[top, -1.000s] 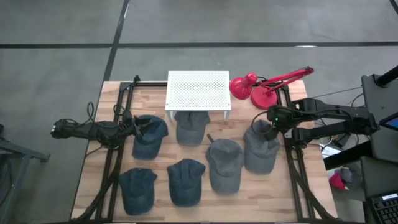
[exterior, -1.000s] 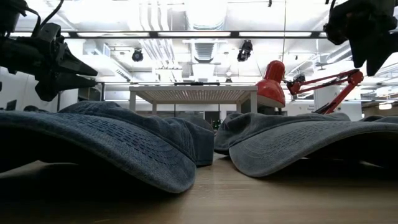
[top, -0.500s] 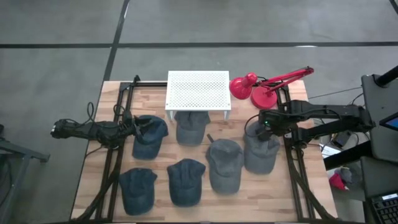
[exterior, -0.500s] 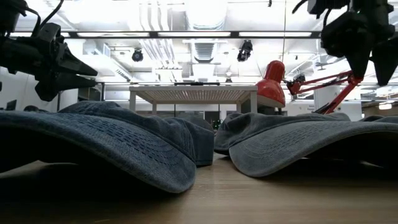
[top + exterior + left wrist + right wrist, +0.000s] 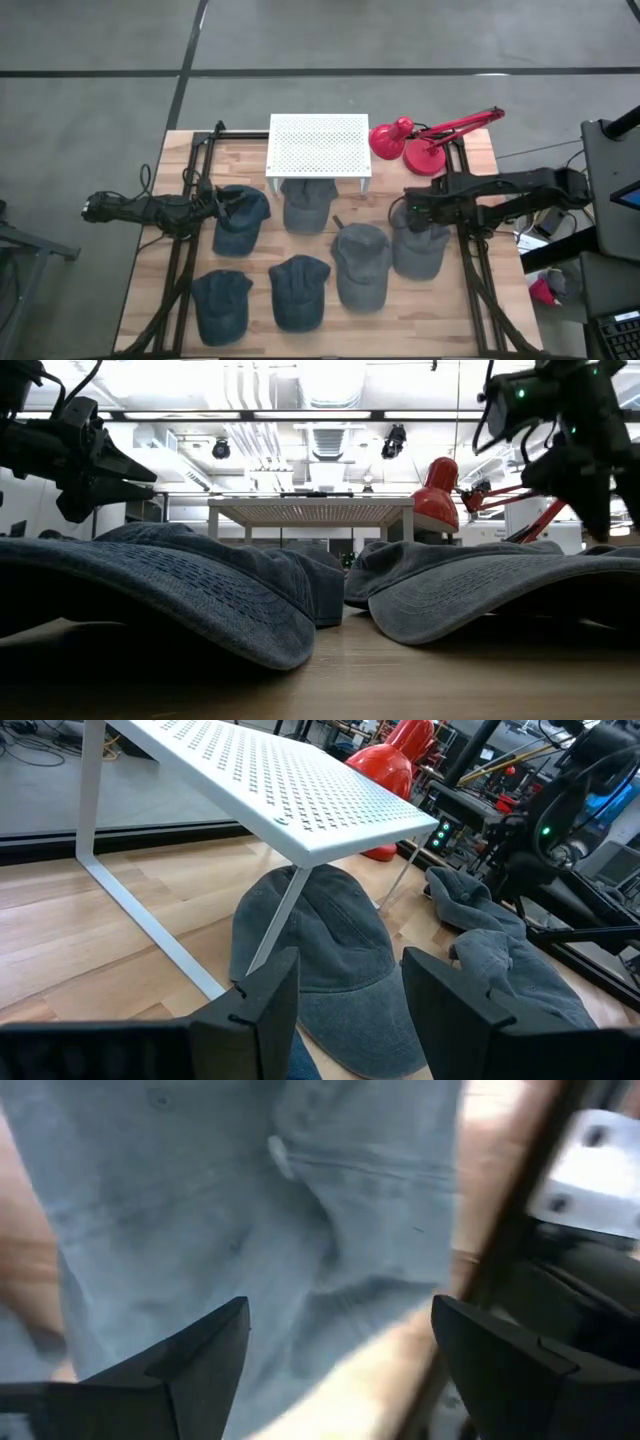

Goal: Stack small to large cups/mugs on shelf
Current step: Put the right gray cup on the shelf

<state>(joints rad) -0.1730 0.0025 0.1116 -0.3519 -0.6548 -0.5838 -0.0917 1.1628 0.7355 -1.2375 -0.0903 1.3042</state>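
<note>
Fabric, soft and light: the six caps on the table (image 5: 180,150) will sag when lifted, so I judge the stiffer brim or a pinched fold of the crown the best hold. From above, the right gripper (image 5: 412,207) hangs over the back edge of the grey cap (image 5: 420,242) at the table's right, its jaws spread wide and empty. The left gripper (image 5: 222,210) waits over the denim cap (image 5: 240,222) at the left, jaws well apart, holding nothing. The white perforated shelf (image 5: 319,144) stands bare at the back, with another cap (image 5: 306,205) half under its front edge.

The low view shows the right gripper (image 5: 600,490) raised just above the cap (image 5: 500,585), apparently not touching.

The left wrist view looks between its own parted jaws to the cap (image 5: 325,955) beneath the shelf (image 5: 290,790).

The right wrist view looks straight down: grey cloth (image 5: 300,1230) fills the gap between wide jaws, near below them, contact uncertain.
</note>
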